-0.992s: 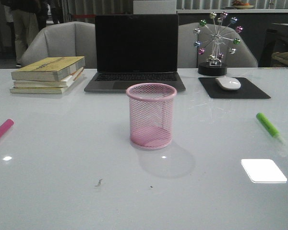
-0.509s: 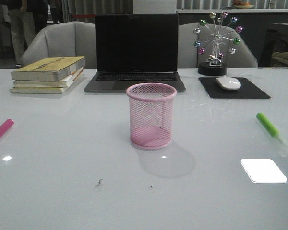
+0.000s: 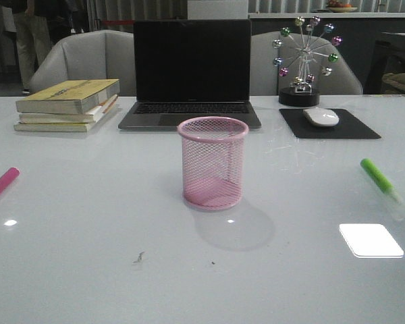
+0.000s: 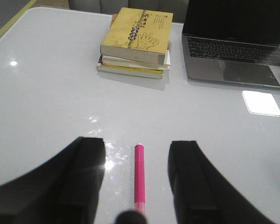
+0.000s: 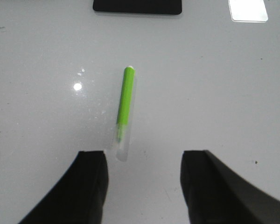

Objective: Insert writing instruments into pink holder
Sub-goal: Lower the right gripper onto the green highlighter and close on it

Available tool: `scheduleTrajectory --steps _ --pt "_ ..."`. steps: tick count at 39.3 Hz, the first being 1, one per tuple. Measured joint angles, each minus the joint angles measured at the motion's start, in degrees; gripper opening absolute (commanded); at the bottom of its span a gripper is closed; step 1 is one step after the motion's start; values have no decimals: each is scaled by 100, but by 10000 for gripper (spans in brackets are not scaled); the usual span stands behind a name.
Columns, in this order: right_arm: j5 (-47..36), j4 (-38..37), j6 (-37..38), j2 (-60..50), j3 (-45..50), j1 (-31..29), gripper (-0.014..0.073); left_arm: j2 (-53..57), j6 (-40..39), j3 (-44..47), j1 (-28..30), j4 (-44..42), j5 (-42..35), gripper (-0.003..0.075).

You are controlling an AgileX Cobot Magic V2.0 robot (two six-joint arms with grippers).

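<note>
Front view: pink holder (image 3: 212,164) stands upright mid-surface (image 3: 88,270), empty as far as the mesh shows. Pink pen (image 3: 1,185) lies flat at far left edge; green pen (image 3: 378,177) lies flat at right, well apart from the holder. Behind: laptop (image 3: 191,74), book stack (image 3: 69,104) to the left, mouse (image 3: 320,117) on a black pad (image 3: 329,124) to the right, w/ a bead ornament (image 3: 304,57) beyond it. No arm shows in this view.

Left wrist view: left tool (image 4: 139,184) is spread wide, fingers (image 4: 86,182) either side of the pink pen (image 4: 139,177), not touching it; looks above the surface, height unclear. Books (image 4: 137,42) and laptop (image 4: 238,42) lie beyond.

Right wrist view: right tool (image 5: 142,186) also spread wide, nothing in it. Green pen (image 5: 124,105) lies ahead of the tool, roughly centred but mostly not yet between the fingers (image 5: 91,186). Pad (image 5: 137,6) edge beyond.

Step, by my read: pre-grasp; neither pen picked up, nothing inserted. Next: left just needs to drop and close on the pen body; right needs to go fwd a bit first, then down and close. After that, lift, tip pens upright, carry to holder.
</note>
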State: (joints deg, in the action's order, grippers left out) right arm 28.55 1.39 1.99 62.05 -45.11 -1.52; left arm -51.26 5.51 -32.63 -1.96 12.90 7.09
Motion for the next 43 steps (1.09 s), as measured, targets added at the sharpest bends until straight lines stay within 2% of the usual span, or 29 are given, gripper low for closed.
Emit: scheduleTrajectory --steps 14,29,43 --pt "994 128 9 1998 -1515 4 471 -9 0 0 0 0 2 395" --pt "1033 189 9 3647 -2415 253 471 -9 0 0 0 0 23 395" --pt "963 202 9 4474 -2659 256 471 -9 0 0 0 0 32 395"
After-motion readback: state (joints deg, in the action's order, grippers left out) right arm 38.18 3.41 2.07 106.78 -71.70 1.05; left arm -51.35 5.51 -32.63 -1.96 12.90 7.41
